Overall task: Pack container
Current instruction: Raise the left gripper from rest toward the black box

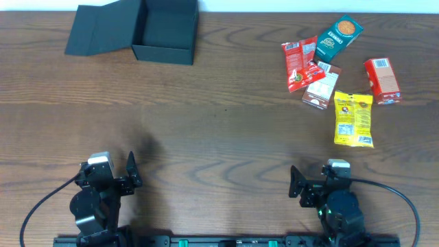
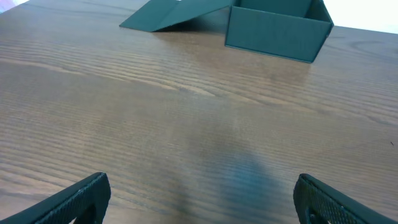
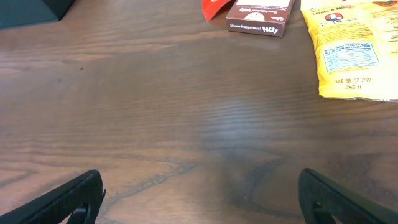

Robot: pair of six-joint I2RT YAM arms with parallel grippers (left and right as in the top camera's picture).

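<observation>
Resting at the bottom of the overhead frame, left gripper (image 2: 200, 194) and right gripper (image 3: 200, 190) both have jaws spread wide, gripping nothing. Container (image 1: 164, 31) sits upper left on the wood table (image 1: 219, 137), flap lid open to its left. Upper right: teal cookie packet (image 1: 338, 36), red packet (image 1: 300, 63), Pocky box (image 1: 321, 86), red carton (image 1: 382, 80), yellow packet (image 1: 354, 120).

Bright, even light from above. Faint, soft-edged shadows on the wooden table (image 1: 219, 123). Pale sheen in wrist views; nearest foreground slightly blurred.
</observation>
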